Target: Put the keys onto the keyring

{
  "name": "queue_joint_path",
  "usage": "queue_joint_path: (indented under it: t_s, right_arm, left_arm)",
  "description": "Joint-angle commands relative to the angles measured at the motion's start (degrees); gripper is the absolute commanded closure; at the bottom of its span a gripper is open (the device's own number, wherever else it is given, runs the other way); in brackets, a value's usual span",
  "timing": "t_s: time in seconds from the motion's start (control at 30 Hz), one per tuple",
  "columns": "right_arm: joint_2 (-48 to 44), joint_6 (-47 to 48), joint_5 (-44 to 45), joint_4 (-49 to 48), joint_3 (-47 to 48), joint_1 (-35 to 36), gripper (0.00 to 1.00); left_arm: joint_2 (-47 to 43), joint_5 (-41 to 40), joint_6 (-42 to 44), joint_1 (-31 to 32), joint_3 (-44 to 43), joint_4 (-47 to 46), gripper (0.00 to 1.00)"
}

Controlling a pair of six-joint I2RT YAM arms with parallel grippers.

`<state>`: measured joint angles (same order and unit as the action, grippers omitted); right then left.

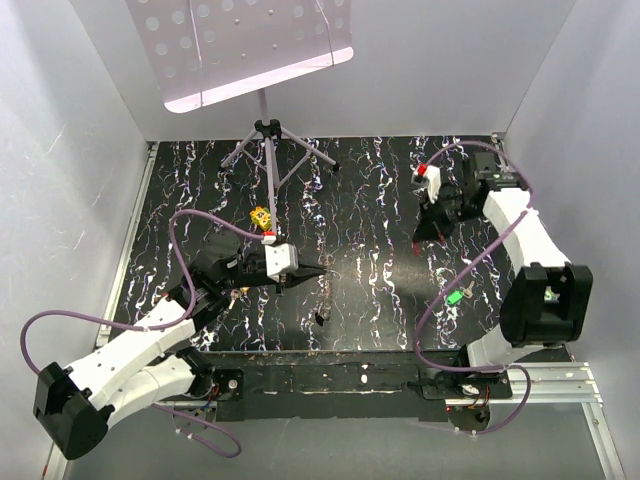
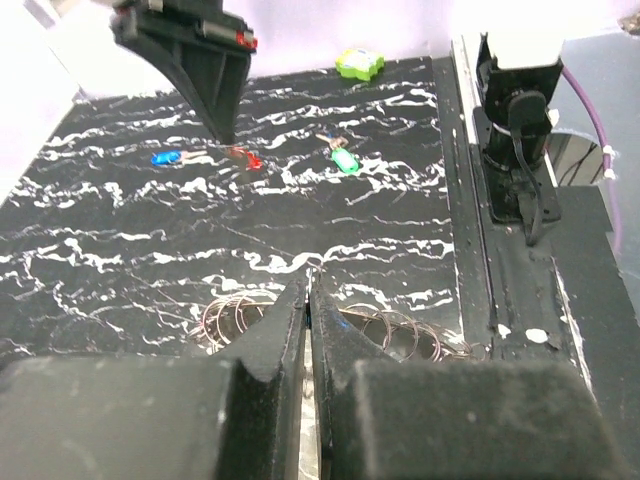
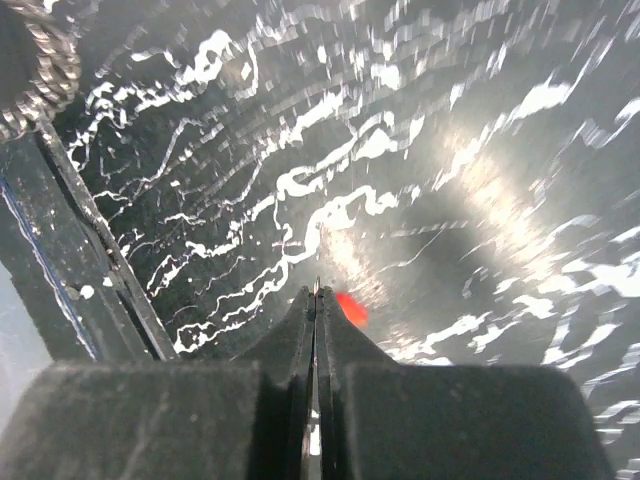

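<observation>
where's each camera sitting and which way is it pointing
top external: above and behind, looking down on the table; left arm, right arm, left gripper, right gripper show.
left wrist: on the left arm, looking across the table; own shut fingers show.
right wrist: on the right arm, looking down close; own shut fingers.
shared: red key, both wrist views.

No legible text, label, brand, number or sign on anything in the three views
</observation>
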<state>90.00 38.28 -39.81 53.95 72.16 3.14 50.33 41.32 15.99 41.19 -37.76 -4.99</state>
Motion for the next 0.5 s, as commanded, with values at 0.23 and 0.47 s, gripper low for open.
queue_joint_path:
  t_s: [0.23,0.47]
  right_arm:
    - [-6.85,34.03,-26.25,34.35,32.59,0.55,0.99]
    - [-13.78,40.19,-27.08,37.19,26.03,11.78,0.99]
  left_arm:
    - [8.82,3.50,-2.36,-0.67,-11.20,-17.92,1.00]
    - [8.48,3.60,-3.95,-1.02,-7.60,-23.48,1.00]
